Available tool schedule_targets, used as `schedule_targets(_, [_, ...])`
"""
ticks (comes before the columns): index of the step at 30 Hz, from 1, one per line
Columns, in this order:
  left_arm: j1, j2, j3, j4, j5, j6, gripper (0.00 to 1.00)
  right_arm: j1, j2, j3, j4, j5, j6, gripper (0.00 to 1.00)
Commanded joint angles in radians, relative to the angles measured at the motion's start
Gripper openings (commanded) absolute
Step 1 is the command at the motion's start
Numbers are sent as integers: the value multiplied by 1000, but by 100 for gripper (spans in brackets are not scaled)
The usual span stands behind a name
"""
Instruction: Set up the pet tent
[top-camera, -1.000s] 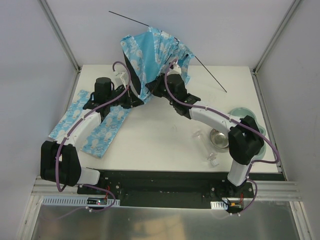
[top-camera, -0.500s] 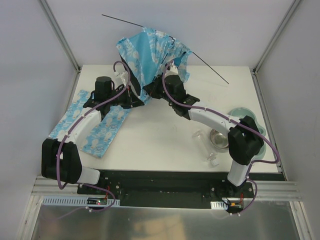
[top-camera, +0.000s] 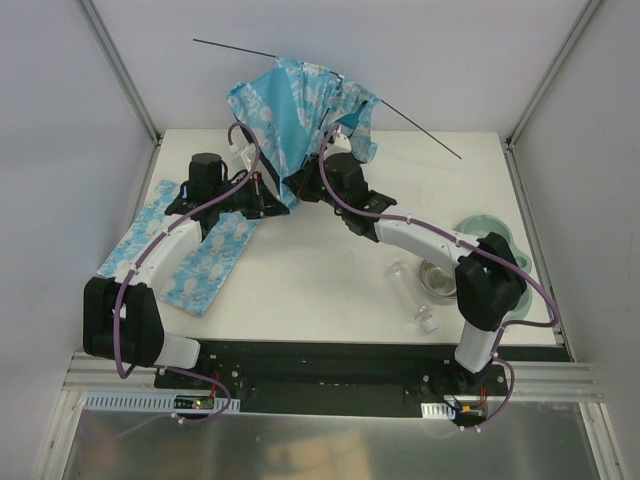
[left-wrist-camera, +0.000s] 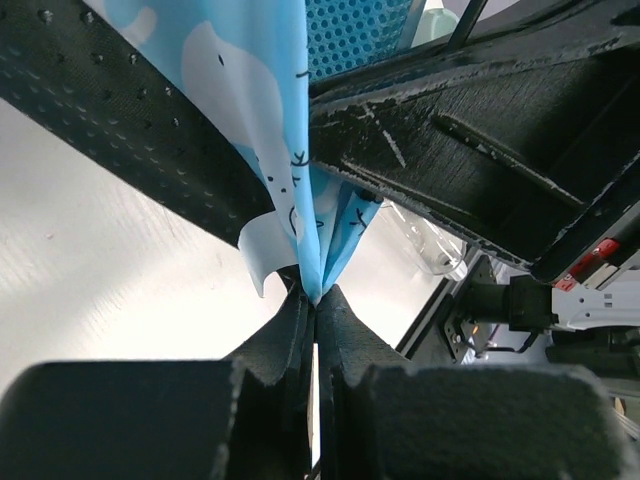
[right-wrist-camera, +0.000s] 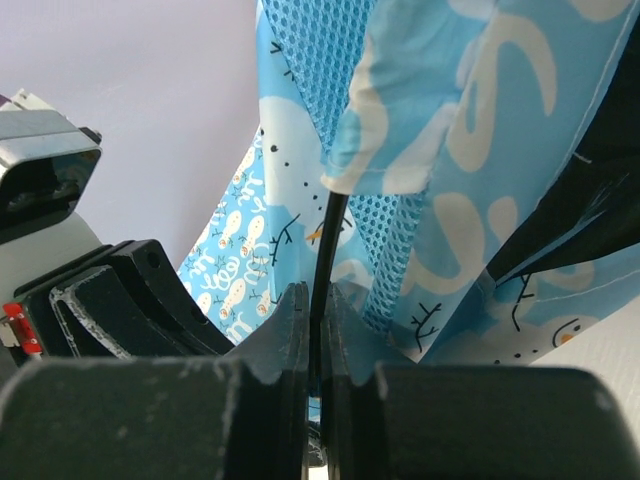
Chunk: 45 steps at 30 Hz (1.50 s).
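The pet tent (top-camera: 296, 108) hangs crumpled above the table's back middle, blue fabric with white print. One thin black pole (top-camera: 420, 130) sticks out of it to the left and right. My left gripper (top-camera: 273, 199) is shut on a pinched fold of the tent's blue fabric (left-wrist-camera: 270, 110), which rises from between its fingertips (left-wrist-camera: 318, 297). My right gripper (top-camera: 318, 180) is shut on the black pole (right-wrist-camera: 330, 235) just below a fabric sleeve, with mesh and printed cloth (right-wrist-camera: 480, 130) behind it. The two grippers sit close together under the tent.
A flat light-blue printed mat (top-camera: 190, 262) lies on the left under my left arm. At the right stand a metal bowl (top-camera: 438, 278), a clear plastic bottle (top-camera: 408, 288) and a green plate (top-camera: 488, 224). Frame posts rise at the back corners.
The tent has shifted a little left. Its pole has tilted flatter, the left end lower and further left, the right end higher. Both grips have held.
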Motion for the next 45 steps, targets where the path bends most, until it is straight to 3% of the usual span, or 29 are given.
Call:
schedule_targets(1, [-3, -31, 9, -76, 109, -8, 0, -29, -24, 60, 60, 123, -104, 0])
schedule_targets(11, [-3, -25, 15, -71, 81, -8, 0, -20, -35, 80, 28, -1, -66, 0])
schedule_targets(18, [-3, -29, 30, -68, 118, -17, 0, -20, -20, 86, -32, 49, -85, 1])
schedule_targets(22, [-3, -58, 40, -69, 138, -11, 0, -21, -18, 125, -99, 115, -109, 20])
schedule_targets(31, [-2, -61, 17, -69, 89, -9, 0, -49, -26, 206, -136, 115, -87, 32])
schedule_targets(33, [-2, -63, 17, -69, 87, -9, 0, -60, -21, 209, -138, 86, -67, 31])
schedule_targets(34, [-2, -63, 17, -69, 84, -9, 0, -63, -17, 209, -136, 72, -64, 26])
schedule_targets(37, [-2, -66, 17, -68, 84, -8, 0, -64, -8, 209, -127, 42, -46, 0])
schedule_targets(45, [-2, -61, 17, -69, 95, -8, 0, -64, 19, 246, -99, 22, 95, 0])
